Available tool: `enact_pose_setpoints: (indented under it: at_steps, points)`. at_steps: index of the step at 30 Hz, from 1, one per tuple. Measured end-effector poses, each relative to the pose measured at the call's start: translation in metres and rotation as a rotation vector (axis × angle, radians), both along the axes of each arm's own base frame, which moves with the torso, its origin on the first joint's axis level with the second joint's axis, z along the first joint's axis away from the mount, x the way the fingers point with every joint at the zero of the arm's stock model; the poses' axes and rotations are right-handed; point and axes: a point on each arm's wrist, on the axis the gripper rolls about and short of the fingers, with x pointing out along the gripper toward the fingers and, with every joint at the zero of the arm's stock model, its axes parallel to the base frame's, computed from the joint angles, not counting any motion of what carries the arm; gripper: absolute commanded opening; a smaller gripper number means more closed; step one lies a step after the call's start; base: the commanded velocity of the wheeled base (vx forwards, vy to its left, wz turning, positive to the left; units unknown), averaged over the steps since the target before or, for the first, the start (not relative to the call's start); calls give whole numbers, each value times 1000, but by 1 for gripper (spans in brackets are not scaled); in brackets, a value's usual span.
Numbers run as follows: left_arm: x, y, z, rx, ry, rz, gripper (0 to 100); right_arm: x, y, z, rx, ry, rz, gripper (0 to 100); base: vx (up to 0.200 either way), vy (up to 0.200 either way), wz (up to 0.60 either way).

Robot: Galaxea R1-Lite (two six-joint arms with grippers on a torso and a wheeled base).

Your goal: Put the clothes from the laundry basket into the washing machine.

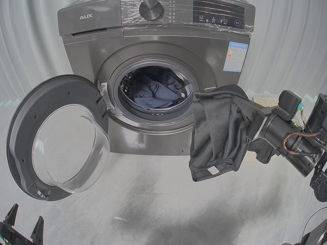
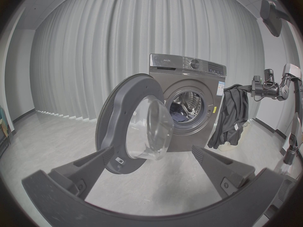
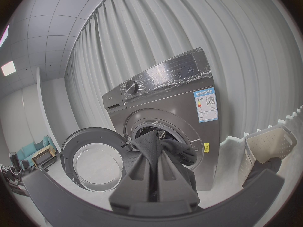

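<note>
Garment (image 1: 218, 136) clamped in R end effector (image 3: 153, 157) | R-wrist view: basket (image 3: 271, 142), prob. w/ cloth (image 3: 263, 171)

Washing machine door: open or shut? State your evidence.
Open. The door hangs swung out to the robot's left, leaving the drum mouth exposed with dark blue clothes inside.

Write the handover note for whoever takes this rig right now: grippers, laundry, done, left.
Right gripper: shut on a black garment, which hangs just right of the drum opening.
Left gripper: open, empty, low, in front of the open door.
Done: a dark blue garment lies in the drum of the washing machine.
Left: load the black garment; another dark piece hangs over the rim of the laundry basket, right of the machine.
</note>
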Motion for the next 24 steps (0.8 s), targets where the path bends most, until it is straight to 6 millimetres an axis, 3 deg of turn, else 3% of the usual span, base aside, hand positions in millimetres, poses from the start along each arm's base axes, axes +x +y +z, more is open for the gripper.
enact_pose_setpoints:
  at_steps: [6,24]
  points:
    - [0,0,0,0,-1,-1,100,1,1,-1,-3,3,0,0,200,0,0]
    - [0,0,0,9,0,0,100,1,2,-7,-17,21,6,0,0,0,0]
